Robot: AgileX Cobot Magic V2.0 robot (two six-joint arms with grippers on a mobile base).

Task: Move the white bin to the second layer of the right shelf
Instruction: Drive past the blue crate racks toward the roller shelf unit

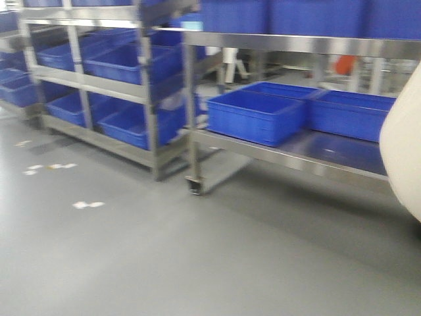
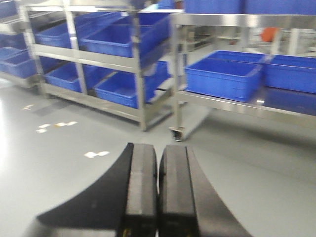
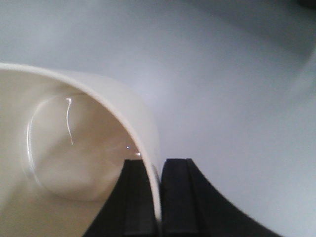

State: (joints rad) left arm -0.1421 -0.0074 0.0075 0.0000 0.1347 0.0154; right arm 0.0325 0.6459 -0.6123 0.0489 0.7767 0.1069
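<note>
The white bin [image 3: 74,148] is a glossy cream tub that fills the left of the right wrist view, mouth toward the camera. My right gripper [image 3: 158,163] is shut on its rim, one finger inside the wall and one outside, and holds it above the grey floor. Part of the bin's wall [image 1: 402,145] shows at the right edge of the front view. My left gripper [image 2: 158,148] is shut and empty, held over the floor and facing the racks. No shelf level with white rollers can be made out in any view.
A wheeled steel cart [image 1: 263,150] with flat shelves holds blue crates [image 1: 256,115] ahead on the right; its caster [image 1: 195,186] stands on the floor. A steel rack [image 1: 148,92] with several blue crates stands to the left. White marks [image 1: 87,205] lie on the floor.
</note>
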